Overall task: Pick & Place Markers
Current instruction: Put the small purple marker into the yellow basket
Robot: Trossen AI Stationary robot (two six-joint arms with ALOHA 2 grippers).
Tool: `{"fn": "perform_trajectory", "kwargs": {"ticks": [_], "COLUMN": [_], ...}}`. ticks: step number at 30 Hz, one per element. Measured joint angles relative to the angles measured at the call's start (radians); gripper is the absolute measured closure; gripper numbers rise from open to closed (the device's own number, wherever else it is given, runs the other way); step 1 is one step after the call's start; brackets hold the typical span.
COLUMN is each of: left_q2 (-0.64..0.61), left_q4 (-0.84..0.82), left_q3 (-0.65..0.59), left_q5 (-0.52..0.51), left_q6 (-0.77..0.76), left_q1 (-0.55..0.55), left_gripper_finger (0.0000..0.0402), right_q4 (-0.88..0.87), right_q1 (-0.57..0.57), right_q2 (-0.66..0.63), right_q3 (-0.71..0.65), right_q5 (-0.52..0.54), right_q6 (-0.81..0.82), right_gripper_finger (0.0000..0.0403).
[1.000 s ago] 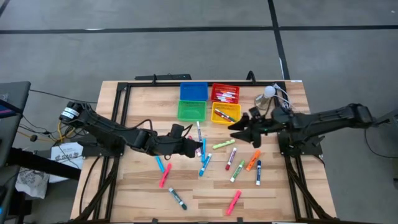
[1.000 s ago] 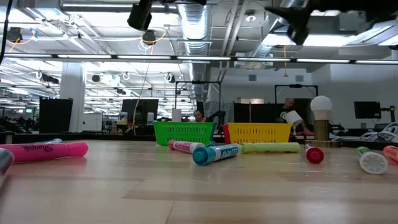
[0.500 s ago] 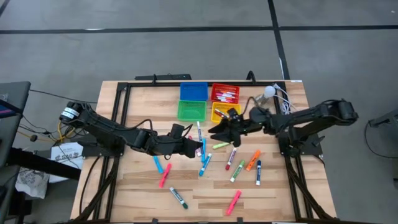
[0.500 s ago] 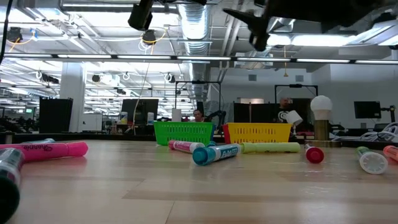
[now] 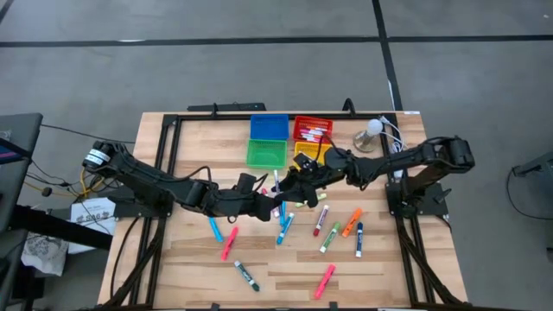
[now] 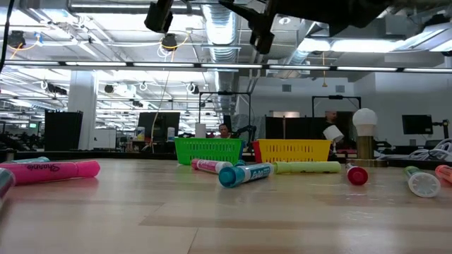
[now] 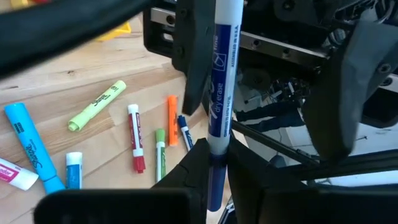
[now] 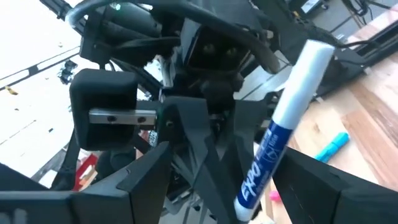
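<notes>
My left gripper (image 7: 217,155) is shut on a white-barrelled marker with blue print (image 7: 221,81), held up over the middle of the table (image 5: 276,204). My right gripper (image 5: 292,190) is open and level, right in front of it. Its two dark fingers (image 7: 191,62) stand on either side of the marker's free white end (image 8: 314,56) without touching it. Several other markers (image 5: 321,220) lie flat on the wood below, among them a yellow-green highlighter (image 7: 96,106). The low view shows my right gripper (image 6: 258,28) high above the tabletop. My left gripper pinches the marker between its two fingers at the blue end (image 7: 216,167). The white barrel sticks out past the fingertips toward my right gripper. The marker is lifted clear of the table.
Four small bins stand at the far middle: blue (image 5: 269,127), red (image 5: 313,130), green (image 5: 265,153) and yellow (image 5: 304,155), the yellow partly under my right arm. A white-bulbed stand (image 5: 373,128) is at the far right. Pink markers (image 6: 56,169) lie near the front.
My right gripper has swept from beside the yellow bin toward the table's left, up to the marker in my left gripper, staying open and rolling a little. My left gripper and its marker have kept still.
</notes>
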Motion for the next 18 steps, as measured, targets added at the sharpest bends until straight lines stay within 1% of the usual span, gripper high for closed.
{"fn": "perform_trajectory", "kwargs": {"ticks": [5, 8, 12, 18], "left_q2": [-0.001, -0.001, -0.001, -0.001], "left_q4": [0.001, 0.001, 0.004, 0.009], "left_q3": [0.0, 0.0, 0.0, 0.002], "left_q5": [0.0, 0.0, 0.001, 0.0], "left_q6": [0.003, 0.005, 0.006, 0.008], "left_q1": [0.0, 0.0, 0.0, 0.0], "left_gripper_finger": [0.0359, 0.0361, 0.0357, 0.036], "right_q4": [-0.001, -0.001, -0.004, -0.006], "right_q1": [-0.002, -0.002, -0.002, -0.013], "right_q2": [0.006, 0.006, 0.006, 0.006], "right_q3": [0.014, 0.014, 0.014, 0.013], "right_q5": [-0.019, -0.019, -0.018, -0.015], "right_q6": [-0.006, -0.006, -0.009, -0.035], "right_gripper_finger": [0.0149, 0.0161, 0.0201, 0.0286]}}
